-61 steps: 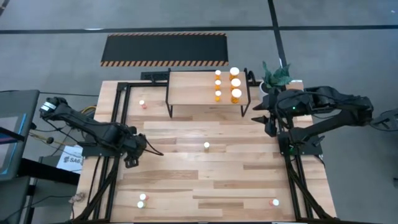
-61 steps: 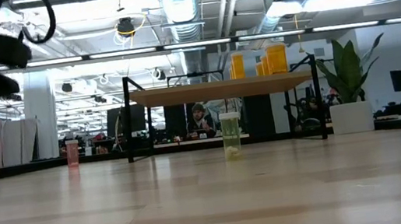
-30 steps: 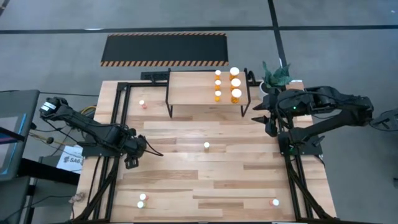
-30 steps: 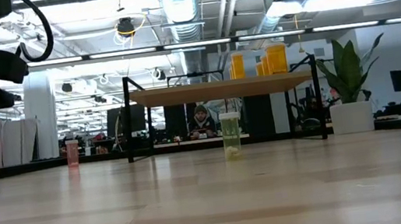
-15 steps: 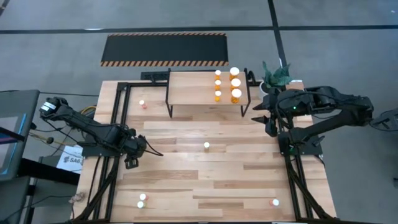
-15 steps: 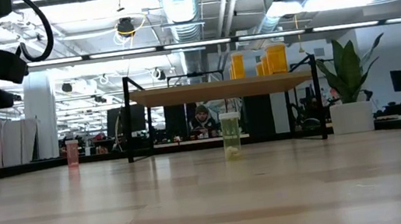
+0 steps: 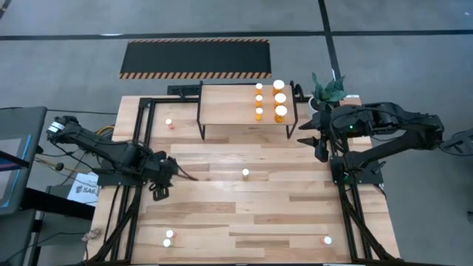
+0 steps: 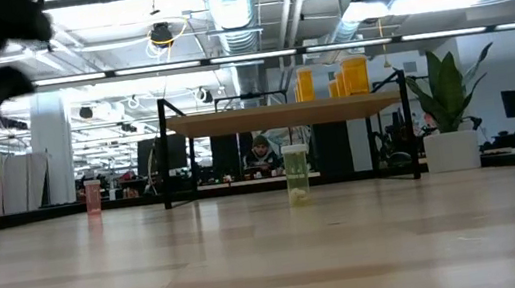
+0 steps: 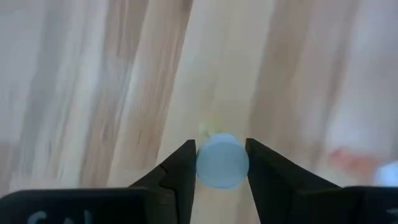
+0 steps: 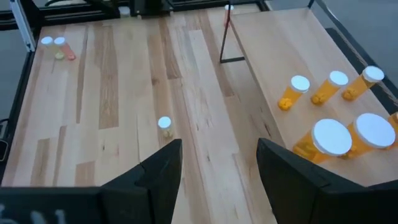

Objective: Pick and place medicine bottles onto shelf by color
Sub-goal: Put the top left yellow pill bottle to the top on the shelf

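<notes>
Clearly the left hand (image 9: 221, 186) is clamping a small bottle (image 9: 222, 161) by its sides, just under the white cap; its body is hidden below the cap, so I cannot tell the color. Holding it upright is probably making it easier to stand it later on the shelf (image 7: 230, 104). In the high view this hand (image 7: 164, 177) is hanging over the left side of the surface (image 7: 244, 214), well apart from the shelf.

The right hand (image 10: 217, 165) is waiting near the right end of the shelf with its fingers apart and nothing between them.

Six orange bottles (image 7: 280, 99) are standing together on the right part of the shelf, so I am judging that each color is getting its own zone. Other bottles are waiting on the wood: one yellow-green bottle (image 7: 245, 173) in the middle, one pink bottle (image 7: 169, 123) near the far left, two at the near left (image 7: 168, 238) and one red at the near right (image 7: 326, 240).

The surface is made of pale planks in a black frame. Beyond it, a striped mat (image 7: 195, 58) is lying on the grey floor, a plant (image 8: 447, 100) is standing at the right, and ducts are running under the ceiling
</notes>
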### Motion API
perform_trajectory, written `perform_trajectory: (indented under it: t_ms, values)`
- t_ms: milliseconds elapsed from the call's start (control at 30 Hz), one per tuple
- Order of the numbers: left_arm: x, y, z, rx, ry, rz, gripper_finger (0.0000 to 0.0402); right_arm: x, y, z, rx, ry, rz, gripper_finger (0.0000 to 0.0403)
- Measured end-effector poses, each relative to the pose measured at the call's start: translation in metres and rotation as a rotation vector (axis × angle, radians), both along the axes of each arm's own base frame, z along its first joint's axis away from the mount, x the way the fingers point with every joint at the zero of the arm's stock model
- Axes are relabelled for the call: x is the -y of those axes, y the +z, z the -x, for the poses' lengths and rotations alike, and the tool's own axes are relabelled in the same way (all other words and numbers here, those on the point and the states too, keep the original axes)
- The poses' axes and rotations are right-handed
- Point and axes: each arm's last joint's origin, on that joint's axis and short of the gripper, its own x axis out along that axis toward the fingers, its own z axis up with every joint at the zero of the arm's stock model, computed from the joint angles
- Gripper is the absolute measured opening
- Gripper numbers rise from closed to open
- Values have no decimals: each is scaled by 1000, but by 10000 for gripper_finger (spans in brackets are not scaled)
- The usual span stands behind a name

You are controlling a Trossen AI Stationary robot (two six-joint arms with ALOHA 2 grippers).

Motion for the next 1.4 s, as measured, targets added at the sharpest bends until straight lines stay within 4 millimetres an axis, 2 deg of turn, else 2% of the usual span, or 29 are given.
perform_trajectory:
  t_ms: [167, 333, 500, 633, 767, 1000, 1267, 1400]
  values:
    - [-16, 60, -26, 140, 152, 40, 110, 5, 1, -3, 19, -23, 10, 228]
    - [-42, 111, -66, 178, 174, -3, 110, 10, 4, -6, 54, -52, 15, 228]
    - [-81, 154, -111, 252, 168, -11, 110, 13, 7, -8, 93, -70, 14, 228]
    - [-122, 174, -139, 296, 187, -51, 110, 13, 8, -9, 104, -75, 2, 228]
    - [-160, 171, -159, 240, 187, -110, 110, 13, 8, -8, 105, -79, -12, 228]
    - [-210, 137, -183, 99, 177, -120, 110, 15, 8, -8, 107, -99, -16, 228]
    - [-237, 102, -196, 6, 154, -90, 110, 21, 5, -13, 89, -132, -18, 228]
    - [-240, 98, -196, 1, 139, -62, 110, 24, 2, -19, 68, -148, -16, 228]
